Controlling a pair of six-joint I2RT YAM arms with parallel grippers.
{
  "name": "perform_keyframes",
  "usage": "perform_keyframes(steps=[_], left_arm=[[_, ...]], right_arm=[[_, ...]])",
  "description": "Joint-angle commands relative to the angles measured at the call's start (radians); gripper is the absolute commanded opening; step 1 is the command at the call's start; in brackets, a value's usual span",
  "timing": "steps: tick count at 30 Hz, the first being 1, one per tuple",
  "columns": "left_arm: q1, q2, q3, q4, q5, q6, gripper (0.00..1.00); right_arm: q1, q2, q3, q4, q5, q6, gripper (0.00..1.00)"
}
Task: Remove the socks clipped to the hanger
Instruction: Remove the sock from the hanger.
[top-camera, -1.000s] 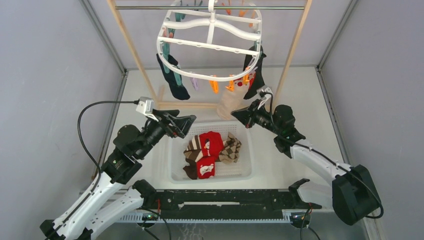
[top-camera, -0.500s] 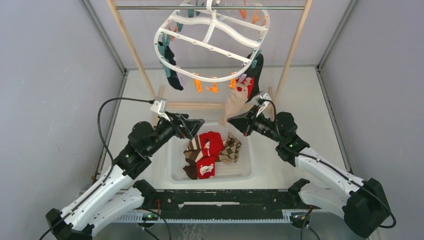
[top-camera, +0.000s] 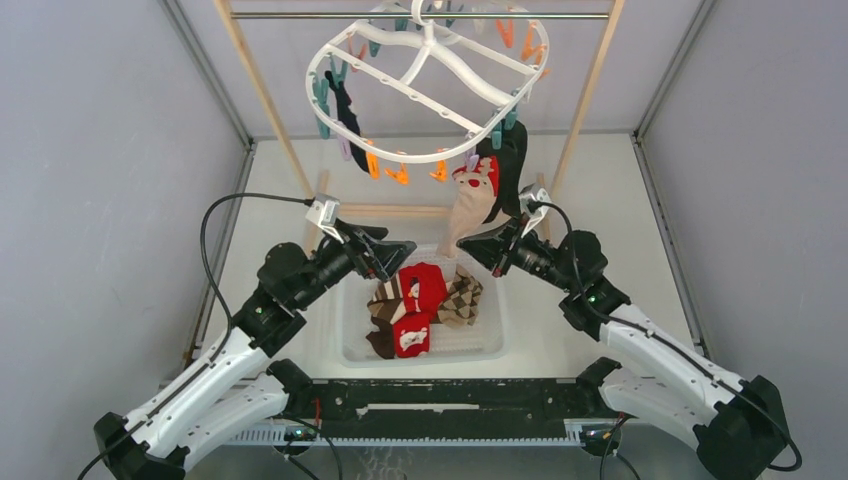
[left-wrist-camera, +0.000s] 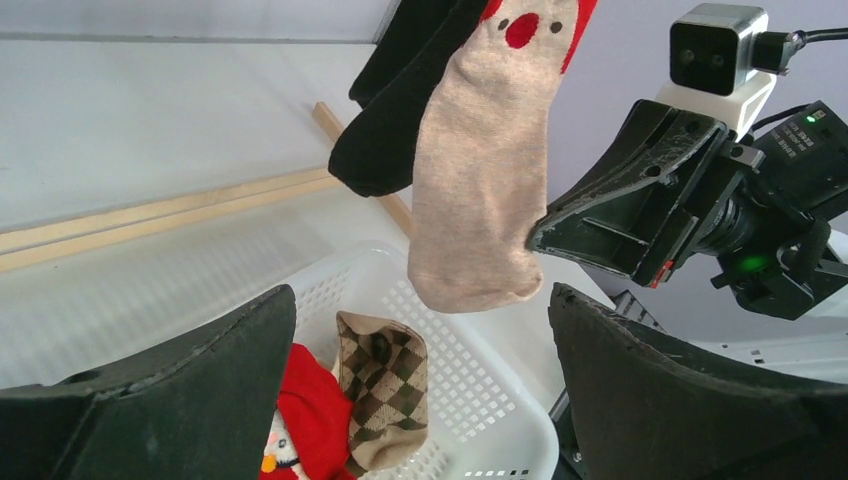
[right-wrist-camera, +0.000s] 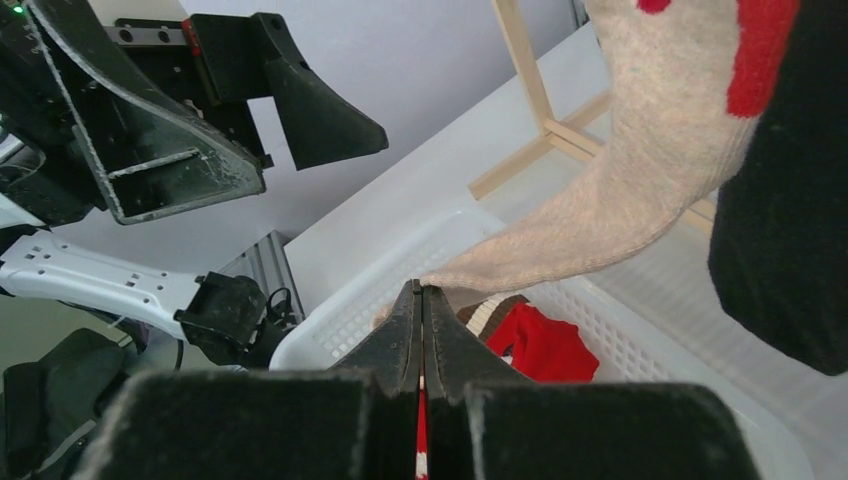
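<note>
The white oval hanger (top-camera: 400, 158) hangs tilted from the metal rod, its orange and teal clips dangling. A beige sock with a red face top (top-camera: 468, 212) and a black sock (top-camera: 512, 165) hang at its near right; a dark sock (top-camera: 348, 118) hangs at its left. My right gripper (top-camera: 470, 243) is shut, its tips pinching the beige sock (right-wrist-camera: 640, 200) near the toe (right-wrist-camera: 421, 287). My left gripper (top-camera: 400, 255) is open and empty above the basket, the beige sock (left-wrist-camera: 490, 150) hanging just beyond its wide jaws (left-wrist-camera: 420, 295).
A white perforated basket (top-camera: 420, 355) between the arms holds red (top-camera: 422, 285), tan argyle (top-camera: 460, 298) and brown striped (top-camera: 385, 300) socks. The wooden rack (top-camera: 262, 90) frames the hanger, with its base bar just behind the basket. Grey walls stand on both sides.
The hanger has swung and tilted, its near right side moving toward the right gripper. The right gripper has drawn a little nearer and higher with the sock's toe. The left gripper moved right, over the basket.
</note>
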Motion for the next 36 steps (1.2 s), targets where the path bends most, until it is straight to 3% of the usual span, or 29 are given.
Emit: perform_keyframes(steps=[1,17,27,36], left_arm=[[0.005,-0.015,-0.012,0.054,0.032,-0.008,1.0],[-0.018,-0.078,0.02,0.055,0.082,-0.036,1.0],[-0.148,-0.019,0.021,0.088,0.032,0.007,1.0],[-0.171,0.009,0.029,0.067,-0.008,0.04,1.0]], right_arm=[[0.009,-0.054,0.017,-0.016,-0.004,0.015,0.0],[0.007,-0.212,0.017,-0.104,0.02,0.028,0.0],[0.057,-0.144,0.049,-0.063,0.085,0.103,0.0],[0.16,-0.097,0.106,-0.086,0.157,0.067,0.0]])
